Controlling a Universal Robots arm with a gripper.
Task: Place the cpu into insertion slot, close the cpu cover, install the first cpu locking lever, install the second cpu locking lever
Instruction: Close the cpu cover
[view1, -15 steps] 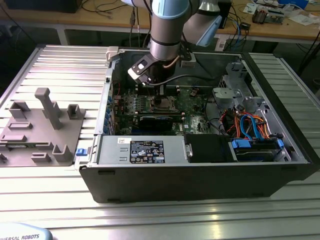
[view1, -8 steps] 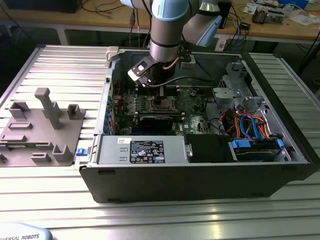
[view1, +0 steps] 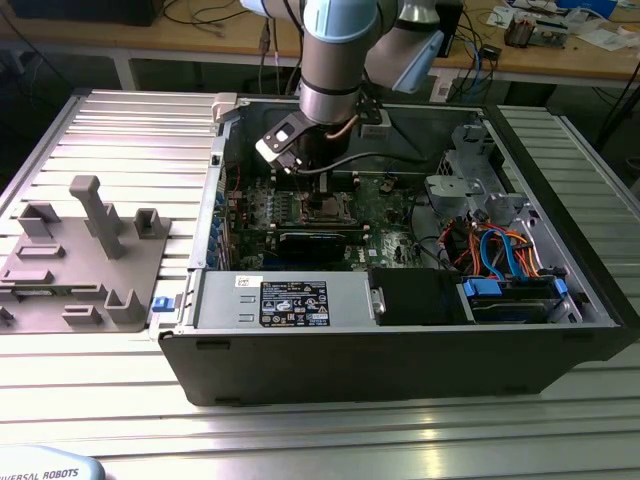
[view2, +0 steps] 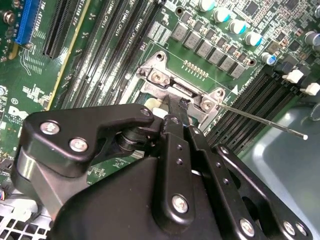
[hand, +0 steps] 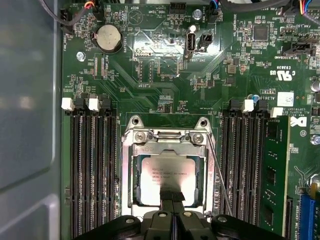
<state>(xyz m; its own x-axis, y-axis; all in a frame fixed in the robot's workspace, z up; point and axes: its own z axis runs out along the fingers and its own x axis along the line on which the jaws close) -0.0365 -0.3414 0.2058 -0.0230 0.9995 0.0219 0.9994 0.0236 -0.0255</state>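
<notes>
1. The black two-finger gripper (hand: 172, 194) is down over the middle of the green motherboard (hand: 150, 70). That's inside the open dark-grey computer case (view1: 400, 370) on the ribbed aluminium table (view1: 120, 130).
2. In the first wrist view the fingers look pressed together tip to tip, with nothing visible between them.
3. The small square cpu with the silvery-grey top (hand: 167, 170) sits flat in the dark square insertion slot (hand: 135, 185).
4. The thin silvery metal cpu cover (hand: 170, 142) lies down around it, and the chip shows through the window. The gripper tips sit right at the cover's edge.
5. A thin metal wire lever (view2: 260, 121) sticks out from the socket corner, crossing the long black memory slots (view2: 265, 90).
</notes>
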